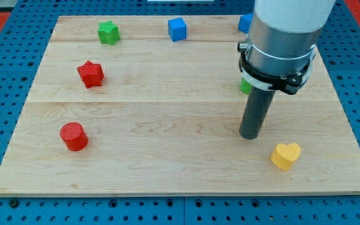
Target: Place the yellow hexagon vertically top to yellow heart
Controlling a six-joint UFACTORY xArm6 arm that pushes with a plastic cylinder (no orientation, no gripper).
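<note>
The yellow heart [285,155] lies near the board's bottom right. No yellow hexagon shows in the view; it may be hidden behind the arm. My tip [250,135] rests on the board just up and left of the yellow heart, a short gap apart from it. The arm's wide body covers the board's upper right.
A green star-like block [109,32] and a blue cube [177,29] sit along the top edge. Another blue block [245,23] and a green block [245,85] peek out from behind the arm. A red star [90,74] and a red cylinder [74,136] lie at the left.
</note>
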